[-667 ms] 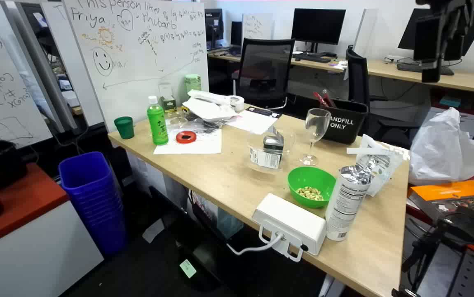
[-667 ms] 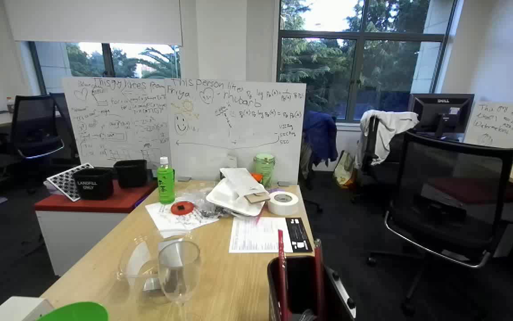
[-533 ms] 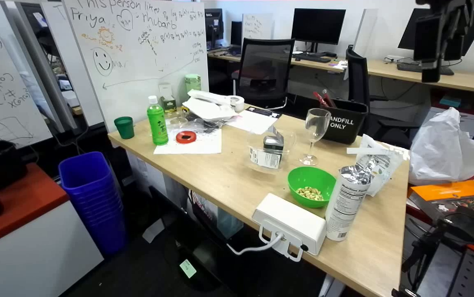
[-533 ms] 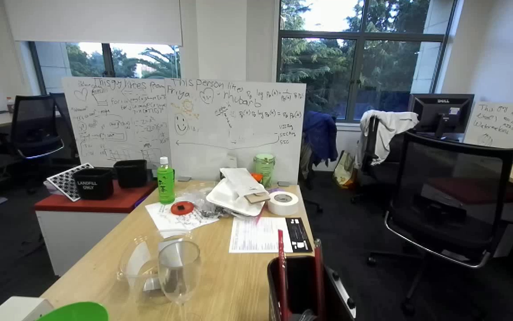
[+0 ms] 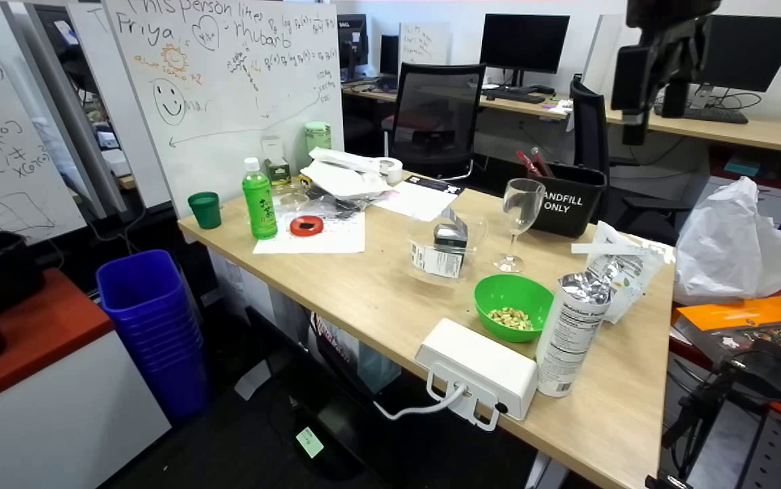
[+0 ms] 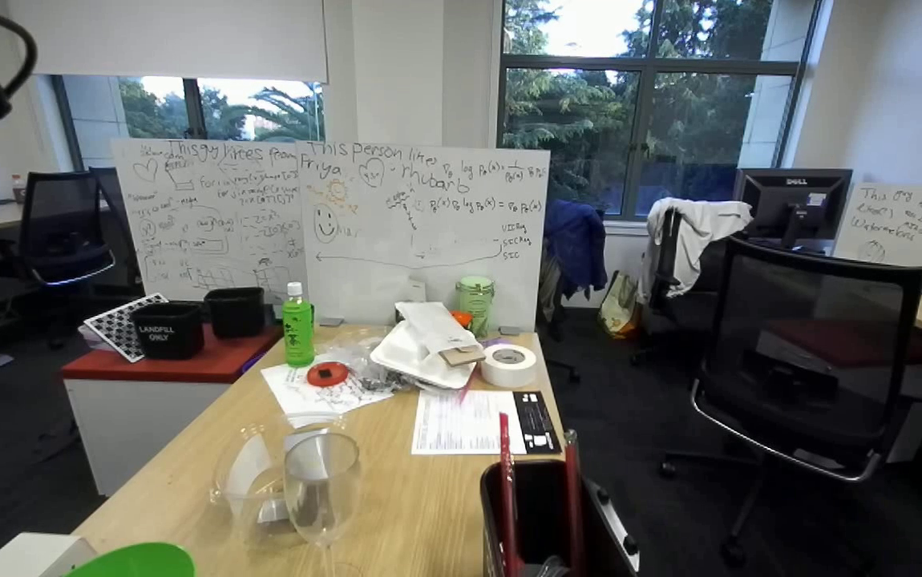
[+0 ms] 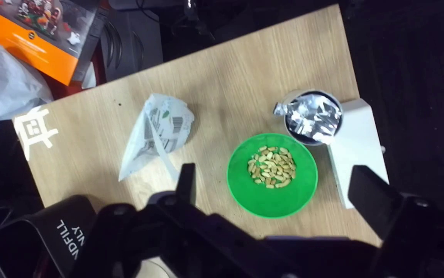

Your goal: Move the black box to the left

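You have the jaws apart above the tabletop (image 5: 377, 278); the black box (image 5: 451, 235) shows through the clear tub (image 5: 421, 238)

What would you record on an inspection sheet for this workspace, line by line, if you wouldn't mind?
Surface: light wooden table, white marking at one corner.
Job's thing: black box overlaps the clear container in an exterior view; inside or behind it, I cannot tell.
Clutter: green bowl with nuts, foil-topped canister, wine glass, green bottle, LANDFILL ONLY bin, papers.
Gripper: open, above the table; nothing seen in its grasp.
Cables: white cable runs from the white box past the table edge.
Surroundings: whiteboard with writing, mesh chair, stacked blue bins.
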`<move>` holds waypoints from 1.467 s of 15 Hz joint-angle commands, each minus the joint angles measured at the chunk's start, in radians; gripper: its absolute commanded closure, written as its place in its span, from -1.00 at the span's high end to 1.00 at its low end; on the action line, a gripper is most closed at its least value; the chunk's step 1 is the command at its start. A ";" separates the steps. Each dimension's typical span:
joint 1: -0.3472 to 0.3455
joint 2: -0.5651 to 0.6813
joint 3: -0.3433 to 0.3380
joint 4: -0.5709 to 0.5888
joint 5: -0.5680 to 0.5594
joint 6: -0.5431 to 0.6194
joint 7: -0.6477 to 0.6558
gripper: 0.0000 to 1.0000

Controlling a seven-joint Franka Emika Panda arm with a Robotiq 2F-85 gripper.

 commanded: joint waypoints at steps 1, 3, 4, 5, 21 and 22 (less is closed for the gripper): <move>0.014 0.110 -0.012 0.068 0.065 0.096 0.034 1.00; 0.017 0.178 -0.010 0.114 0.085 0.154 0.050 1.00; 0.018 0.217 -0.010 0.144 0.091 0.173 0.061 1.00; 0.018 0.253 -0.008 0.168 0.077 0.190 0.085 1.00; 0.025 0.401 -0.028 0.260 0.022 0.321 0.206 1.00; 0.026 0.434 -0.033 0.283 -0.001 0.341 0.229 1.00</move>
